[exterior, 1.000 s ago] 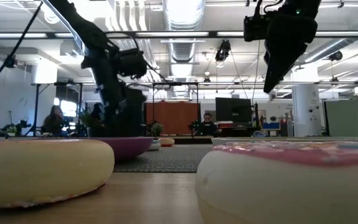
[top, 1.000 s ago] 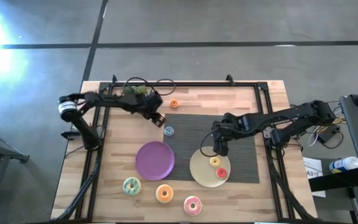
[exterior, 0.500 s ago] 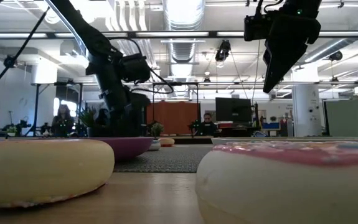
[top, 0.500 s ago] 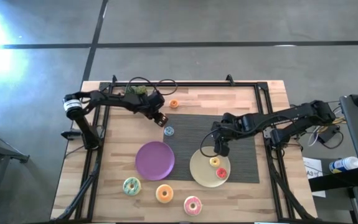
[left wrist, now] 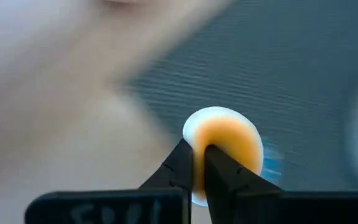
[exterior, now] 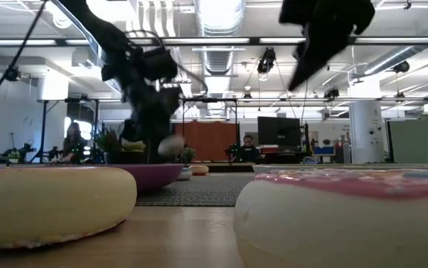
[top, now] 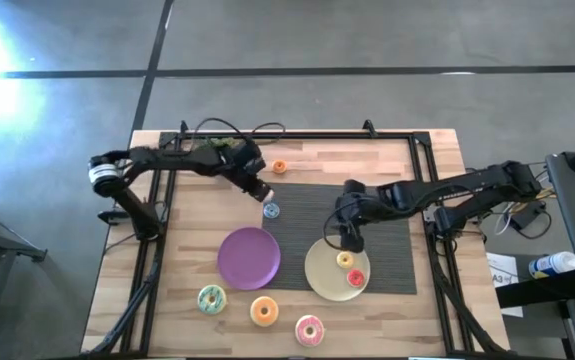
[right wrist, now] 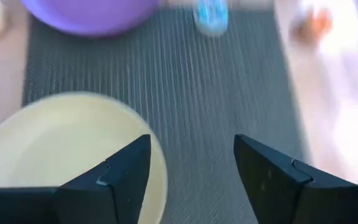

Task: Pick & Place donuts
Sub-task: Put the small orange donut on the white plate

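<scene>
My left gripper (top: 259, 190) hovers over the dark mat's (top: 387, 265) far left corner, shut on a small cream donut (left wrist: 235, 140). The small blue donut (top: 271, 211) lies on the mat just nearer. A small orange donut (top: 279, 166) lies on the wood beyond the mat. My right gripper (top: 347, 236) stands open above the far rim of the yellow plate (top: 319, 270), which holds a small yellow-orange donut (top: 345, 259) and a red one (top: 356, 277). The green (top: 210, 297), orange (top: 263, 311) and pink (top: 309, 329) donuts lie near the front edge. My left gripper pinches the cream donut's near rim (left wrist: 195, 132) between its two fingertips (left wrist: 182, 165), which come down at it from above, slanting. The donut hangs below the fingers, well above the mat in the low view (exterior: 170, 145).
An empty purple plate (top: 248, 257) sits left of the yellow one. A small green plant (top: 217, 146) stands at the far edge behind my left arm. A black frame rail (top: 297, 135) borders the table. In the low view the orange (exterior: 50, 201) and pink (exterior: 347, 216) donuts fill the foreground.
My left gripper has shut on the cream donut and risen a little with it over the mat's far left corner. My right gripper has risen and shifted slightly toward the table's left, staying open.
</scene>
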You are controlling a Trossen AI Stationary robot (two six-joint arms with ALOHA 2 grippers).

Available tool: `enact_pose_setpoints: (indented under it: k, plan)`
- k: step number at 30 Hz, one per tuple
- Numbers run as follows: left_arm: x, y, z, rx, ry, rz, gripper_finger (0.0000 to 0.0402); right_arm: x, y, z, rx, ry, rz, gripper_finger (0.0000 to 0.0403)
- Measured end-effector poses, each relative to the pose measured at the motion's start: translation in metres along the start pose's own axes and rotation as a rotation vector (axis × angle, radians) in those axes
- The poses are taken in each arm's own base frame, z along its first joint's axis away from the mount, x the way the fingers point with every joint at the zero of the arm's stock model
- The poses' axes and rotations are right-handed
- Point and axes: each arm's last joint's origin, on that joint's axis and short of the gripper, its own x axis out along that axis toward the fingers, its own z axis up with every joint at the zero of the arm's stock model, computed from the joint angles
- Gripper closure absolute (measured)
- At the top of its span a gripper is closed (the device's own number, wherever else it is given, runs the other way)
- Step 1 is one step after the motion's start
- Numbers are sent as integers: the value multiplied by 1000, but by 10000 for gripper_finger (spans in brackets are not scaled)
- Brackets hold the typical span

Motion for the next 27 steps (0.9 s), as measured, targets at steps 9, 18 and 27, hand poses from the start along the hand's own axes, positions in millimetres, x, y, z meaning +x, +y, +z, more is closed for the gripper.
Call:
enact_pose_setpoints:
  k: [9, 18, 27]
  plan:
    - [-31, -51, 19, -24, -48, -553, 401, -4, 1, 43, -519, -286, -96, 183]
    - [-25, -78, 24, 28, -28, -603, 401, 3, 2, 68, -466, -168, -196, 184]
    - [-16, -86, 19, 34, -10, -627, 401, 15, 5, 75, -536, -138, -205, 184]
